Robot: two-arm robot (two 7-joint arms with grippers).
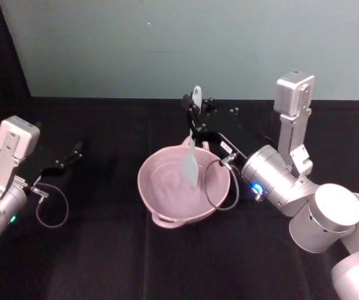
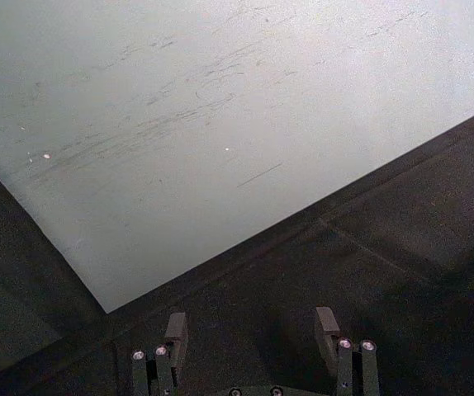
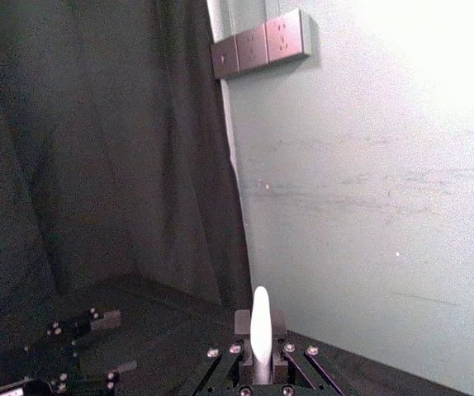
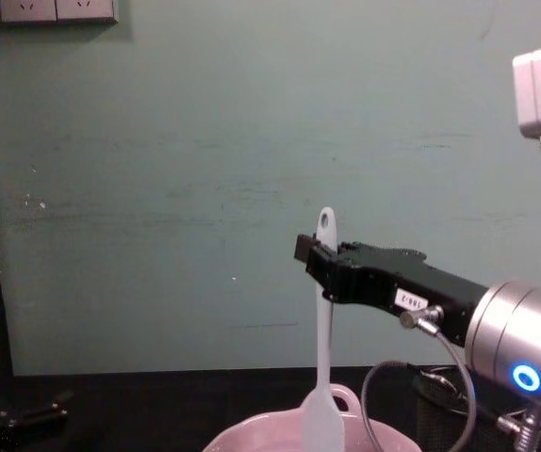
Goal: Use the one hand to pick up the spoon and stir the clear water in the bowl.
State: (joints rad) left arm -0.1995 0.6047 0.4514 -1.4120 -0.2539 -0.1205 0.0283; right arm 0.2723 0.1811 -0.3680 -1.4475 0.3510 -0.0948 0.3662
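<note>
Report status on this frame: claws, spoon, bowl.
Right claw shut on spoon, held upright, blade down over pink bowl. Left claw open, parked apart at left. Nothing in the way.

Pale green wall (image 1: 167, 44) behind the scene, black-covered table (image 1: 104, 250) beneath, dark curtain (image 3: 97, 148) hanging beside the wall, grey socket strip (image 3: 260, 43) mounted high above the fingers

Glossy pink ceramic bowl (image 1: 167, 187), smooth white plastic spoon (image 1: 191, 161), matt black tablecloth (image 1: 104, 262)
</note>
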